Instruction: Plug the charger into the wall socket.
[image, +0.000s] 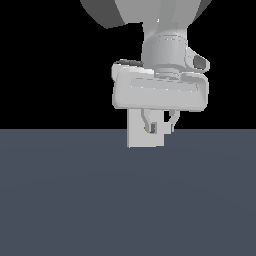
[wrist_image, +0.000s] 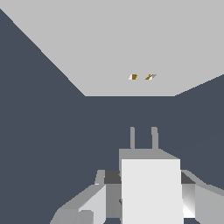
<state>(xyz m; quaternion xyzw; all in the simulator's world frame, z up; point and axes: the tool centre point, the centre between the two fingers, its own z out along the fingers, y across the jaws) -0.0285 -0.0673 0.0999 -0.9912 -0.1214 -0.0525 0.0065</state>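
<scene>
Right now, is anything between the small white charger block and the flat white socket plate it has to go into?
Nothing visible. In the wrist view the small white charger block, held in the pincer, points its two prongs at the flat white square socket plate, with only bare dark floor between them.

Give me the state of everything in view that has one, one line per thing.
charger: held between the fingers, two prongs pointing at the plate, not inserted.
wall socket: upright on the floor, its two holes empty.
gripper: shut on the charger, just above the floor.
</scene>
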